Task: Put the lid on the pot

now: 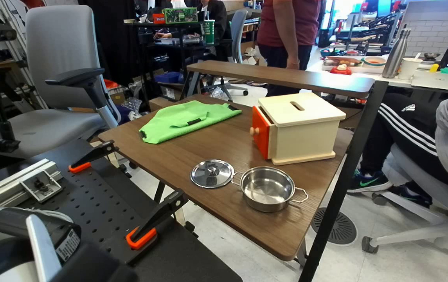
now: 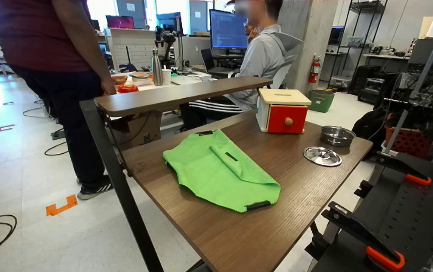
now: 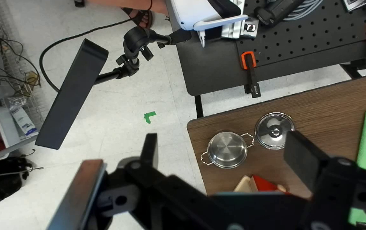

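In the wrist view, the hand (image 3: 221, 145) points downward, fingers (image 3: 305, 159) wide apart.

The tabletop (image 1: 192, 145) is grained wood with a low sheen. Near a corner, the pot (image 1: 267, 191) is smooth, glossy steel; by the long edge, the lid (image 1: 212, 174) is mirror-bright metal. Along the short edge, the box (image 1: 306, 135) is pale, matt wood with a smooth red drawer front (image 2: 278, 121). Toward the opposite edge, the cloth (image 2: 216, 173) is matt fabric. The gripper (image 3: 222, 139) is mostly matt black.
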Tool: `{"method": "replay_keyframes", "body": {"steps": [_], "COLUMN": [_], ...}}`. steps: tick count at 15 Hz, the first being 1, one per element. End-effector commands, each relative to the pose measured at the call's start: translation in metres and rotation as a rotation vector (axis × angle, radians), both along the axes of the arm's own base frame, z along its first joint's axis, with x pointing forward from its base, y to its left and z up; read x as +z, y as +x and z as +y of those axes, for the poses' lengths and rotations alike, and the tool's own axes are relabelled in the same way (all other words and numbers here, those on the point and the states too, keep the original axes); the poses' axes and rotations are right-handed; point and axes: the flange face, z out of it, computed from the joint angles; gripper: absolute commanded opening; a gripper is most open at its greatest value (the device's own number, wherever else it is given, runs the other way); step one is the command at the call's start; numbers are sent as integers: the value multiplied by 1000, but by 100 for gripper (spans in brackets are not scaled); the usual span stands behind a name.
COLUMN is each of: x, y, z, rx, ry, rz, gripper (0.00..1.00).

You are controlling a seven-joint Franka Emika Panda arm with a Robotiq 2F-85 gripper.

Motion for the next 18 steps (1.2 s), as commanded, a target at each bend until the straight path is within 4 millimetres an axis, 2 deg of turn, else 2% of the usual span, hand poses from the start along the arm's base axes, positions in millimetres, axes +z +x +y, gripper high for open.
{"method": "replay_keyframes", "body": {"steps": [1, 9, 14, 18], "x": [-19, -111, -167, -218], "y": [7, 38, 56, 70], "z": [10, 43, 72, 96], "rx": [9, 80, 125, 165], "ry": [-19, -4, 139, 211], "rz": [-44, -151, -257, -225], "gripper": [100, 100, 100, 100]}}
